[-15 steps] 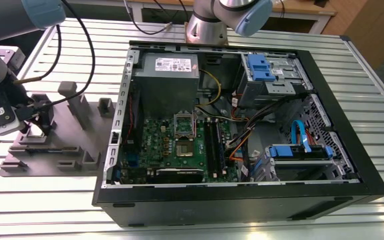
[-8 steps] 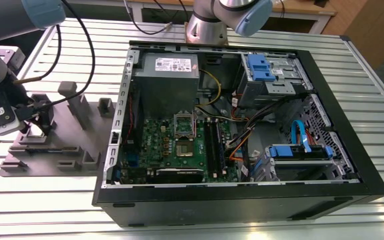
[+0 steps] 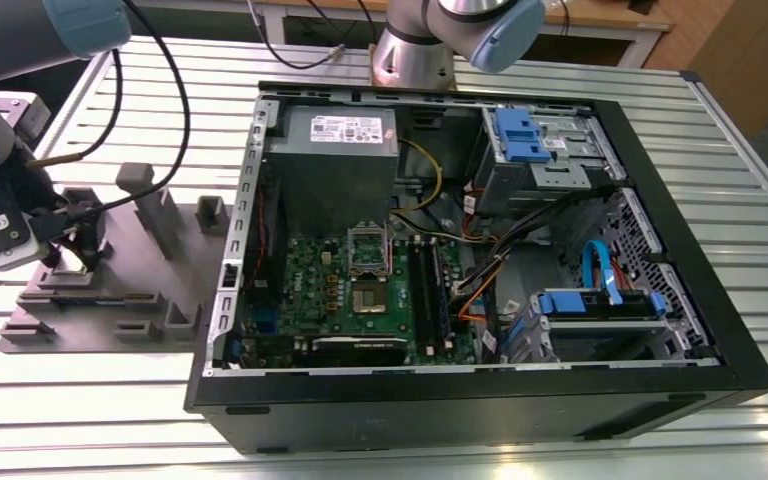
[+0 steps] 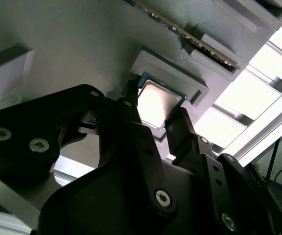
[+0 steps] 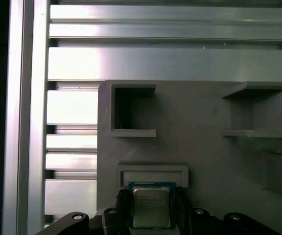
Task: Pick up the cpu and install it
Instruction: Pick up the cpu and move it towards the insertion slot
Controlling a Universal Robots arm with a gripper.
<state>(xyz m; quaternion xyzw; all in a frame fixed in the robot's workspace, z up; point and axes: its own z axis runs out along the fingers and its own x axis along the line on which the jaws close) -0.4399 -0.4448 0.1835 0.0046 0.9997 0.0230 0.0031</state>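
Second wrist view: item, cpu (image 4: 158, 102), a small flat chip with a silvery metal top and a green edge. It sits between the two black fingers of the gripper (image 4: 156, 120).

Jaws: closed onto two opposite edges of the cpu, which both wrist views show.

Location: at the raised pocket frame (image 4: 175, 73) of the grey fixture tray (image 4: 82, 44). In the exterior view the tray sits on the slatted metal counter (image 3: 117, 400), to that view's left of the open computer case (image 3: 491, 410) and well apart from the socket (image 3: 368, 292) on the motherboard (image 3: 307, 275). Whether the chip is clear of the pocket or resting in it cannot be told.

Orientation: lies flat, with the metal top facing the wrist cameras and the underside hidden. The outline is close to square, so it has no marked long axis. Its edges run parallel to the pocket frame and square to the fingers.

Hazards, judged:
- The hold is on thin edges only, so a jolt could let the chip slip or tip.
- A corner could catch on the pocket frame and twist the chip in the jaws.
- A twisted or tilted chip would meet the socket askew and could damage the contacts.
- A drop over the motherboard could harm the parts below.
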